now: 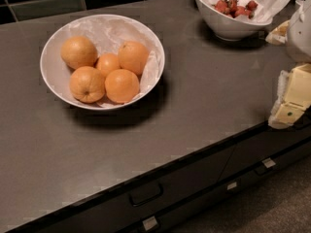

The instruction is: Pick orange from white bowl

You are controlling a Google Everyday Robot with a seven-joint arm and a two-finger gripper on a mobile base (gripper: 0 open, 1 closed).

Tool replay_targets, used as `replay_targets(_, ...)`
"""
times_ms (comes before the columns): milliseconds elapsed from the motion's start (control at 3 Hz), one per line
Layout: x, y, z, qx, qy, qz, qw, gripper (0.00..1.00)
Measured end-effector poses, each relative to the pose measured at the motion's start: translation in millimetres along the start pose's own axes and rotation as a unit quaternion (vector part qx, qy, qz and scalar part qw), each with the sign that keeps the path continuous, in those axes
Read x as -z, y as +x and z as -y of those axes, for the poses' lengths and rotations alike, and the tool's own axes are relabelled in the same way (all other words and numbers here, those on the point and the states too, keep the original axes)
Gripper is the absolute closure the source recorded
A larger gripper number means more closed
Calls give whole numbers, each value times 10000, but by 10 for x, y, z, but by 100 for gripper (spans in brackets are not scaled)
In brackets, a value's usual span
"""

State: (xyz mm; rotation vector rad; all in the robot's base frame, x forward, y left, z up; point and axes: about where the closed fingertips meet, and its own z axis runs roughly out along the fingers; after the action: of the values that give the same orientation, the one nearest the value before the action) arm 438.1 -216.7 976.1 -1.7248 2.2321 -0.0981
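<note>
The white bowl [53, 76] is wide and shallow, lined with crinkled white paper, and stands on the dark counter at the left. Several oranges lie in it. A smooth deep-orange orange [121, 85] sits at the front right of the pile. Another like it [132, 57] lies behind it, a dimpled one [87, 84] at the front left, a paler one [78, 52] at the back left and a small one [108, 63] in the middle. My gripper [290, 98], cream and white, is at the right edge of the view, over the counter's front edge, far right of the bowl and holding nothing.
A smaller, deeper white bowl [228, 28] with red berries on paper stands at the back right. White rounded robot parts [301, 33] are at the right edge. The counter's front edge [194, 152] runs diagonally, with dark drawers [146, 194] below. Dark tiles line the back wall.
</note>
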Motion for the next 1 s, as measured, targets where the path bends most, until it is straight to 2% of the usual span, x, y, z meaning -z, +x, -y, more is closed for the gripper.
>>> replay_targets(667, 26, -82, 49, 105, 61, 38, 9999, 0)
replay_targets(1000, -30, -360, 161, 450, 15, 97, 9989, 0)
